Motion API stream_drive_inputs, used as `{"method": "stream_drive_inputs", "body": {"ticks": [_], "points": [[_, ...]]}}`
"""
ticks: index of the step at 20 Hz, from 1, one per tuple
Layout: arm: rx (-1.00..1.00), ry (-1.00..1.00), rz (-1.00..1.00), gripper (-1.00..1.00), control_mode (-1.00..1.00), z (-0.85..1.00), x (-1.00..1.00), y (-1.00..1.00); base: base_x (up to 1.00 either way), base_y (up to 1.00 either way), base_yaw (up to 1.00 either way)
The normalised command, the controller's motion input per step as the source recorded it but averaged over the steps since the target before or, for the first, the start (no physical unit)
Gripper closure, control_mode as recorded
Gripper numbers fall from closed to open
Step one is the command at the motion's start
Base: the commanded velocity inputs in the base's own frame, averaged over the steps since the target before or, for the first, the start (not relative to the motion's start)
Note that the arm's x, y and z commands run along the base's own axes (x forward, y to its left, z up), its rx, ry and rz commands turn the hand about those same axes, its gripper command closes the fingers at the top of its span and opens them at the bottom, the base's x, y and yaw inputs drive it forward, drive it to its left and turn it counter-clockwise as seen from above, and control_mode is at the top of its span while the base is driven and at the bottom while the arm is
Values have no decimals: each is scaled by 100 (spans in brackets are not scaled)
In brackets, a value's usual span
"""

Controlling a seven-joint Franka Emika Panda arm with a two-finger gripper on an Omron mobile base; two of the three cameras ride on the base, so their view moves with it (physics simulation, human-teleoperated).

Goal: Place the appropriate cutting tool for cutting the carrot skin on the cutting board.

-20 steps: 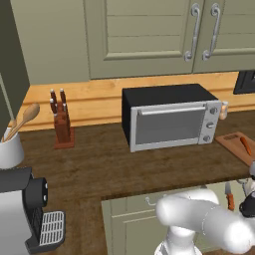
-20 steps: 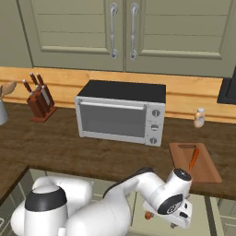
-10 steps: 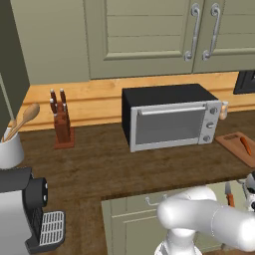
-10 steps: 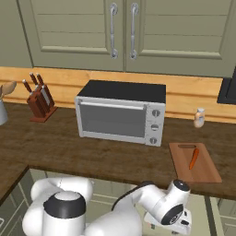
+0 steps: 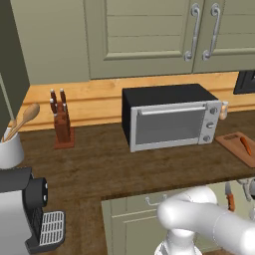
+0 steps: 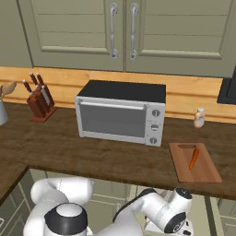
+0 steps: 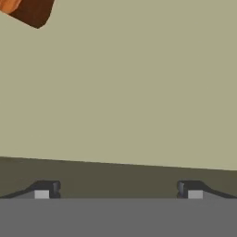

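The small silvery peeler, looped at its head, lies at the open drawer's right edge beside an orange-handled knife. The gripper hangs wide open, empty.

We see the slim orange carrot lying on the reddish-brown board; the silvery peeler lies in an open drawer beside the knife.

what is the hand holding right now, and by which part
Nothing. In the hand view the hand is wide open with bare olive surface between its fingertips; an orange-red handle sits off at the view's corner, untouched.
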Motion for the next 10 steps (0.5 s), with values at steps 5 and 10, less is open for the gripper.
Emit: {"method": "stream_drive_inputs", "body": {"ticks": [5, 10], "points": [[0, 11, 0, -100, -100, 24, -90, 15, 0, 0, 0], [0, 15, 0, -100, -100, 55, -91, 18, 0, 0, 0]]}}
